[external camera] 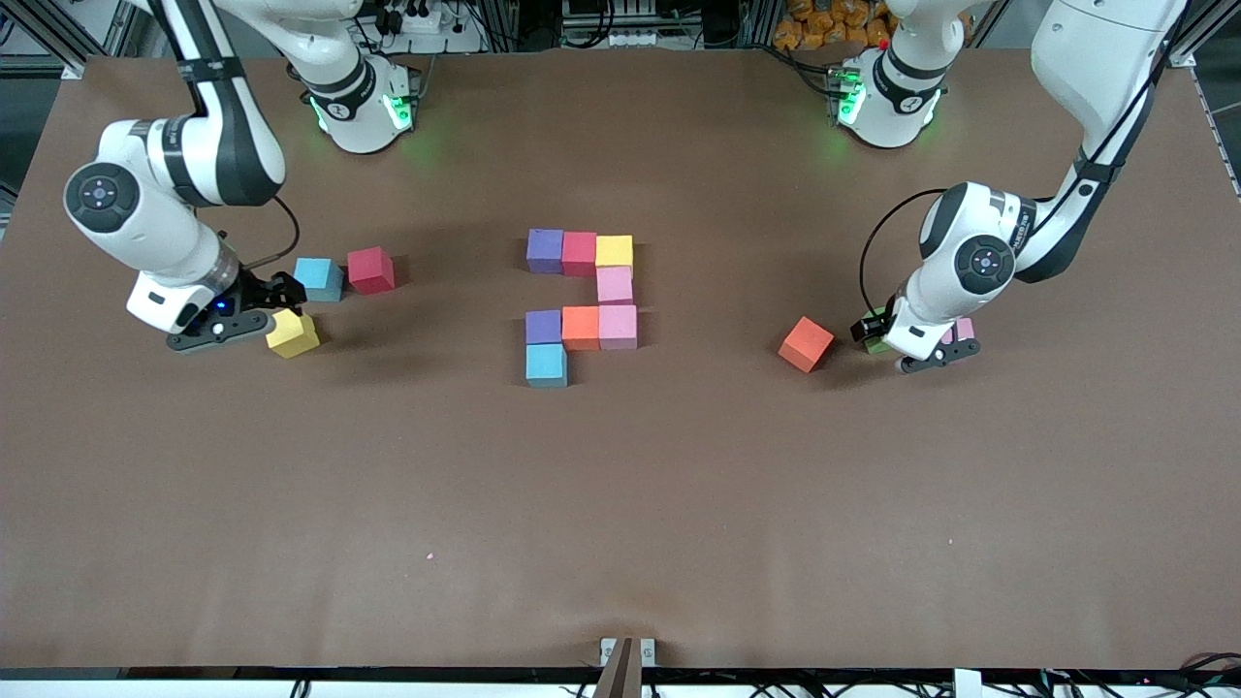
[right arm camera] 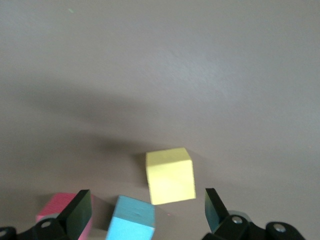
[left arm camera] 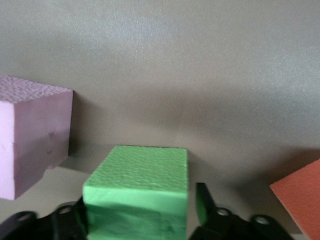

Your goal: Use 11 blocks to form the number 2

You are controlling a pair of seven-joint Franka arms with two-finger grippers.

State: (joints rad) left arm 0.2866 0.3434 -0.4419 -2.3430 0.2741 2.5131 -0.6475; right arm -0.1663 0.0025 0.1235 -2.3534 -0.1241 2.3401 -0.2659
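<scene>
Okay, front view: the number 2 (external camera: 580,305) sits mid-counter (external camera: 620,504), only eight cubes laid, bottom row missing. Left gripper (external camera: 916,347) is down at the left arm's end of the counter, over a green block (external camera: 877,341) with a loose pink block (external camera: 963,329) beside it; an orange block (external camera: 806,343) lies toward the digit. Right gripper (external camera: 254,312) is raised at the right arm's end, by a yellow block (external camera: 292,333), with a light blue block (external camera: 319,278) and red block (external camera: 371,269) close by.

Left wrist view: jaws straddle the green block (left arm camera: 137,192), narrowing on its flat sides; can't tell if they grip yet. Foam looks matte, light, squashy: probably wants a gentle pinch, centred on opposite faces, not corners.

Right wrist view: jaws wide, empty, yellow block (right arm camera: 170,175) between and ahead, sitting skewed, so a wrist turn would likely help.
</scene>
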